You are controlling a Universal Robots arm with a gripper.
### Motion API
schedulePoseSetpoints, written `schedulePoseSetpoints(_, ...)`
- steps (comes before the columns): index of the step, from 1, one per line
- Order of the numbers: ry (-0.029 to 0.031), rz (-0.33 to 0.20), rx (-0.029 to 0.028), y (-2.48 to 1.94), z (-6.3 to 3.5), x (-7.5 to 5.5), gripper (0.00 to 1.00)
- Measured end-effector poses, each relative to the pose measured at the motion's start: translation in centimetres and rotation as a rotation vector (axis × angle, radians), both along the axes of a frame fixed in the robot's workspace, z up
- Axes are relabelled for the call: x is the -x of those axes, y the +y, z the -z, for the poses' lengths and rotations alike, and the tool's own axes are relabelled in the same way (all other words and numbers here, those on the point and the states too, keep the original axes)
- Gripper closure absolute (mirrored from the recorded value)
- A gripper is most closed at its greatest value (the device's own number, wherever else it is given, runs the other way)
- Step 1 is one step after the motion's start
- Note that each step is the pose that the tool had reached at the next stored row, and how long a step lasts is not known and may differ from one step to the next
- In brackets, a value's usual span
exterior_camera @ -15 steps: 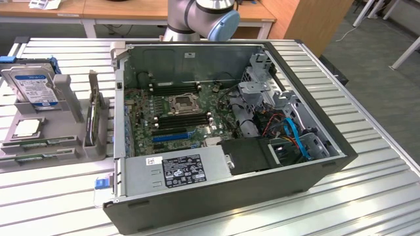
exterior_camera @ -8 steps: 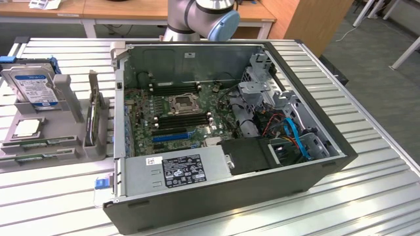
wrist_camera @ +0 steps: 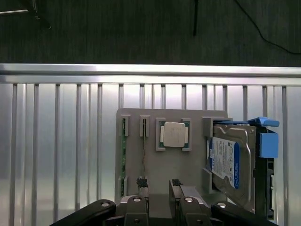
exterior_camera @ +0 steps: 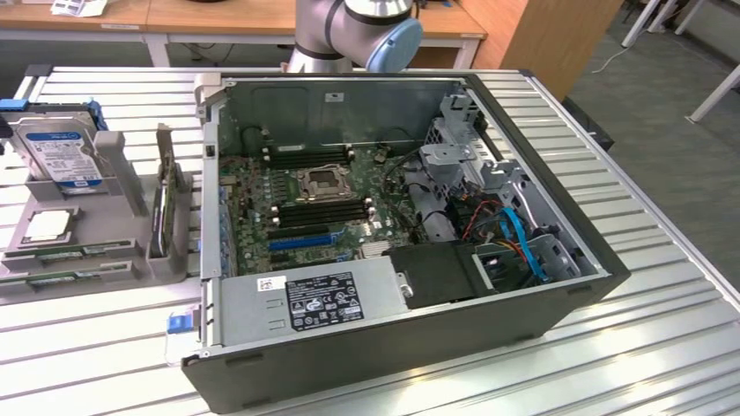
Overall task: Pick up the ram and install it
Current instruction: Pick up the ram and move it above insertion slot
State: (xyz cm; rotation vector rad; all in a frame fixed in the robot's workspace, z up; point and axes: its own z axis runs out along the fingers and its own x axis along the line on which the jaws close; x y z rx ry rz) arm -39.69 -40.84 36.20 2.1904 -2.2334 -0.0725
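Gripper (wrist_camera: 158, 182) open and empty above the gray parts holder (wrist_camera: 197, 160). The ram (wrist_camera: 123, 129) stands edgewise in a slot just outside one fingertip. In the exterior view it lies at 9 o'clock from the computer case (exterior_camera: 382, 355), long axis 9-to-3.

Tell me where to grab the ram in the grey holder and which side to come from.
Take the ram by the middle of its long top edge, coming straight down from above, jaws pinching its two flat faces. It stands on edge in a narrow slot of the grey holder, so probably only that thin upper edge is free.
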Motion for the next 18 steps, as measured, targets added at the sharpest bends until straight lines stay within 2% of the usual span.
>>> schedulePoseSetpoints(18, 0.0, 0.0, 0.0, 0.0, 3.27, 0.0, 0.69)
